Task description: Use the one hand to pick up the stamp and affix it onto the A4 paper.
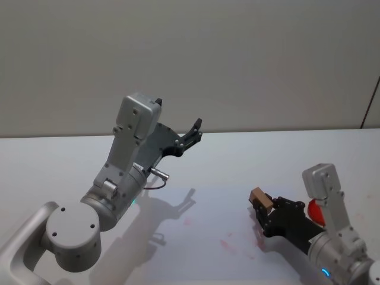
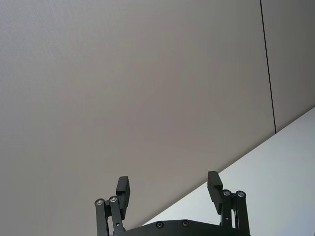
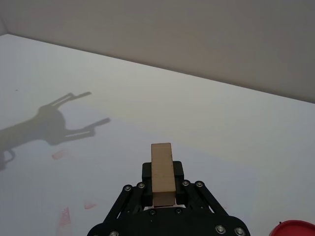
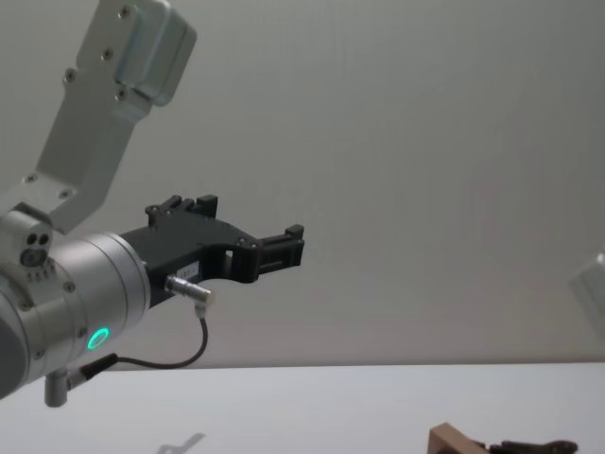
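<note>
1 stamp (image 3: 163,167) held by right gripper (image 3: 163,178); head view shows left gripper (image 1: 196,131) raised.

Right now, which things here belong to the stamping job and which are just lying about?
In the job: stamp, held by the right gripper; paper, bearing red marks.
Lying about: red round thing beside the right arm, perhaps an ink pad; left gripper, open, raised off the table, idle.

Looking down from the head onto the white table (image 1: 249,160), fairly near. Peering low from the chest toward the grey wall (image 4: 425,142). Riding each wrist, facing outward. Sharing the wooden stamp (image 1: 260,198), at 4 o'clock from the head, with chest and right wrist.
</note>
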Motion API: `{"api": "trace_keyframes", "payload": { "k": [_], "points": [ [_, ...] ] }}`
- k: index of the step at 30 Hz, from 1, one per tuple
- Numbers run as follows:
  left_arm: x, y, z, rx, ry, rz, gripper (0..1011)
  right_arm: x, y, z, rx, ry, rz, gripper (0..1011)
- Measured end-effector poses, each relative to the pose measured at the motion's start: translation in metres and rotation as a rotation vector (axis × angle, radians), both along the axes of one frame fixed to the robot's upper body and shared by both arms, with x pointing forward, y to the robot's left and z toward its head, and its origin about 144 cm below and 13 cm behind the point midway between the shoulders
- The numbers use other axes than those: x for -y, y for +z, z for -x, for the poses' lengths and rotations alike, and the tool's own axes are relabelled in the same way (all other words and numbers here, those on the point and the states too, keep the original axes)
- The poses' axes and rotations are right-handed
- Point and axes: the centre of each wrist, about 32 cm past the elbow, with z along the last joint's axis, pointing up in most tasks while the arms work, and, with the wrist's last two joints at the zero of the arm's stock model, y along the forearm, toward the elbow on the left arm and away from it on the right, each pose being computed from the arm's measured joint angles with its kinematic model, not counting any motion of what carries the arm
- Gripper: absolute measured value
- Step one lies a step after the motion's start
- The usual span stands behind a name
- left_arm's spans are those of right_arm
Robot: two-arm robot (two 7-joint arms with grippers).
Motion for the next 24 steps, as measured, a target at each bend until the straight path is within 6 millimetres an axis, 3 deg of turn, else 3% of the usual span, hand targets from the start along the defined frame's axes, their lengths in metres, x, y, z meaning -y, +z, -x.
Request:
{"api": "trace_keyframes", "payload": {
  "k": [24],
  "points": [
    [0.0, 0.0, 0.0, 0.0, 0.0, 0.0, 1001, -0.007, -0.022, -0.002, -0.02, -0.024, 0.023, 220]
  ]
}}
